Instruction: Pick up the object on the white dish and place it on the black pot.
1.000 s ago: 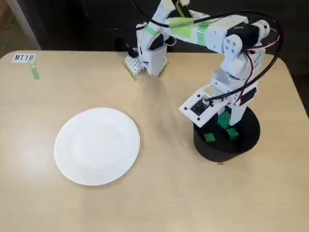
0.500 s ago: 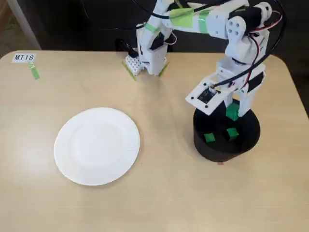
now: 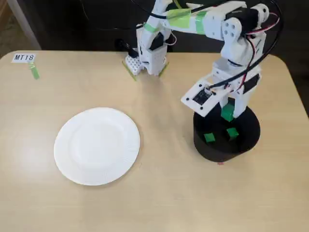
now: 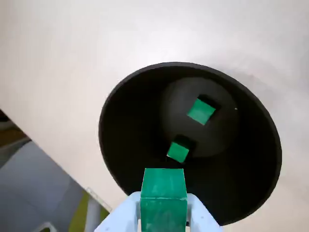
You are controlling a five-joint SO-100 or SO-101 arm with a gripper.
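The white dish (image 3: pixel 97 145) lies bare at the left of the table in the fixed view. The black pot (image 3: pixel 227 142) stands at the right and also shows in the wrist view (image 4: pixel 145 121). Two green cubes (image 3: pixel 209 137) (image 3: pixel 232 133) lie inside it; the wrist view shows them too (image 4: pixel 201 111) (image 4: pixel 178 152). My gripper (image 3: pixel 228 116) hangs over the pot's rear part. It is shut on a third green cube (image 4: pixel 163 193), held between the pale fingers (image 4: pixel 126 215) above the pot's opening.
The arm's base (image 3: pixel 147 58) is clamped at the table's far edge. A label reading MT18 (image 3: pixel 24 58) and a strip of green tape (image 3: pixel 34 72) sit at the far left. The table's right edge runs close past the pot.
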